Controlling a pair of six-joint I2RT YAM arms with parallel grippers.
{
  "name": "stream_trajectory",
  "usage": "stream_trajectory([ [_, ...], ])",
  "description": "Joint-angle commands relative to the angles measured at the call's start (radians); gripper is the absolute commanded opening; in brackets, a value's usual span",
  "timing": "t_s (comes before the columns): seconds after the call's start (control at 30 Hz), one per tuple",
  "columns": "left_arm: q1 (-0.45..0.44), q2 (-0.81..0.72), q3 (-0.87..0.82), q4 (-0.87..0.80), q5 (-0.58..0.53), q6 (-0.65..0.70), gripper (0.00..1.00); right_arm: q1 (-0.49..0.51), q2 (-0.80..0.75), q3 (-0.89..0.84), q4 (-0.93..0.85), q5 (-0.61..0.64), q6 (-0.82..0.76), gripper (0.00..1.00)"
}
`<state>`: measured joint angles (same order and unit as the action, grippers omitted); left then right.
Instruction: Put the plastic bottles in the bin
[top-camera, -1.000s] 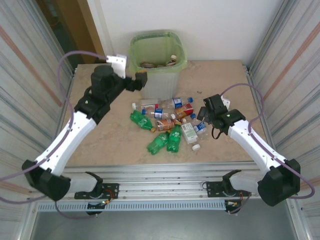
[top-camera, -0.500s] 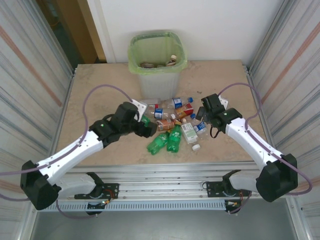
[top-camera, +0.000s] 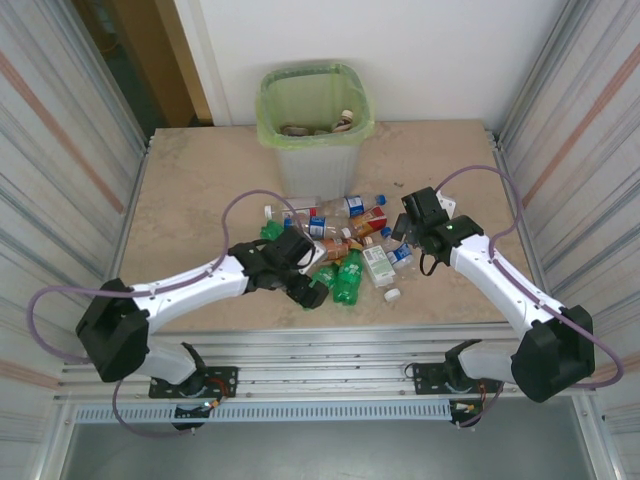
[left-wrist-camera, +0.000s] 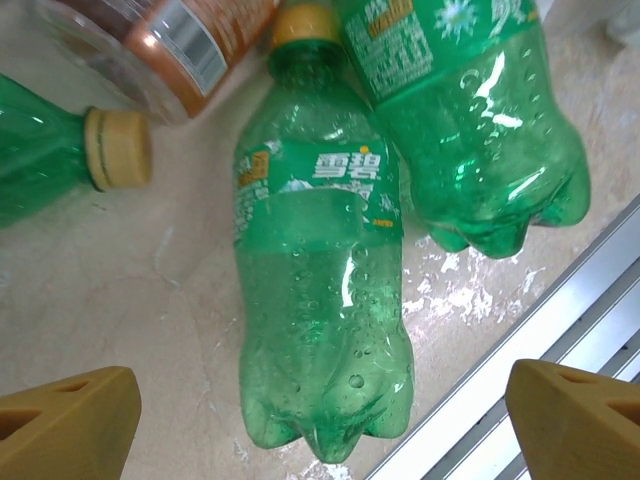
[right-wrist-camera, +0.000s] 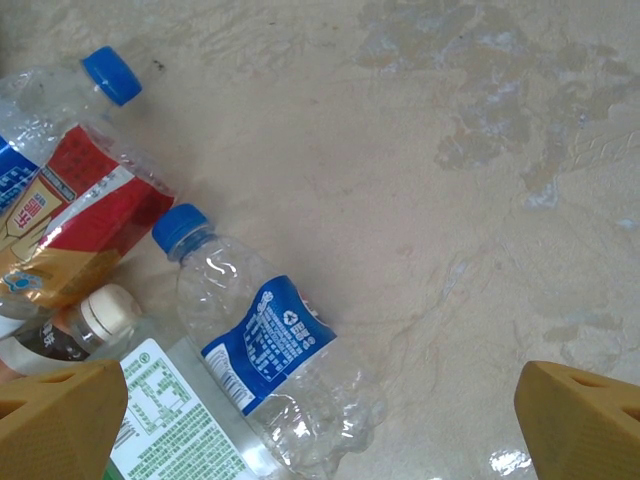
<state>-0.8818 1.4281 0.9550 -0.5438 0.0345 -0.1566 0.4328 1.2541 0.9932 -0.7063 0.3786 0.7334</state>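
A heap of plastic bottles (top-camera: 345, 235) lies mid-table in front of the bin (top-camera: 318, 160), whose green-bag lining holds a few bottles. My left gripper (top-camera: 308, 290) hovers open over the heap's near edge. In the left wrist view a green bottle (left-wrist-camera: 320, 300) lies lengthwise between the left gripper's (left-wrist-camera: 320, 430) two fingertips, neither touching it. A second green bottle (left-wrist-camera: 470, 130) lies beside it. My right gripper (top-camera: 400, 236) stands open at the heap's right side, above a clear bottle with a blue label (right-wrist-camera: 270, 350); its fingertips (right-wrist-camera: 60, 415) are spread wide.
The table's metal front rail (left-wrist-camera: 560, 330) runs close to the green bottle's base. The white cap (top-camera: 392, 295) of a white-labelled bottle lies near the front. A brown bottle (left-wrist-camera: 190, 40) and a yellow-capped green one (left-wrist-camera: 40, 160) lie just beyond. Corrugated walls flank the table.
My left arm has swung from beside the bin down to the heap's near edge, over the green bottle. The right arm has barely moved.
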Motion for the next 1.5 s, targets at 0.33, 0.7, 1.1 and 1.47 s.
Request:
stream_trajectory([
  [0.33,-0.008,0.163,0.023,0.041,-0.005,0.037,0.88,0.009,-0.019,0.006,-0.019,0.033,0.029,0.98],
  [0.7,-0.009,0.251,0.040,0.065,-0.019,0.033,0.83,0.009,0.008,0.016,-0.011,0.025,0.024,0.98],
  [1.1,-0.010,0.255,0.050,0.047,-0.026,0.027,0.59,0.009,0.039,0.028,-0.001,0.012,0.018,0.98],
  [1.47,-0.012,0.182,0.042,0.019,-0.039,0.019,0.46,0.009,0.051,0.032,0.004,0.004,0.018,0.98],
])
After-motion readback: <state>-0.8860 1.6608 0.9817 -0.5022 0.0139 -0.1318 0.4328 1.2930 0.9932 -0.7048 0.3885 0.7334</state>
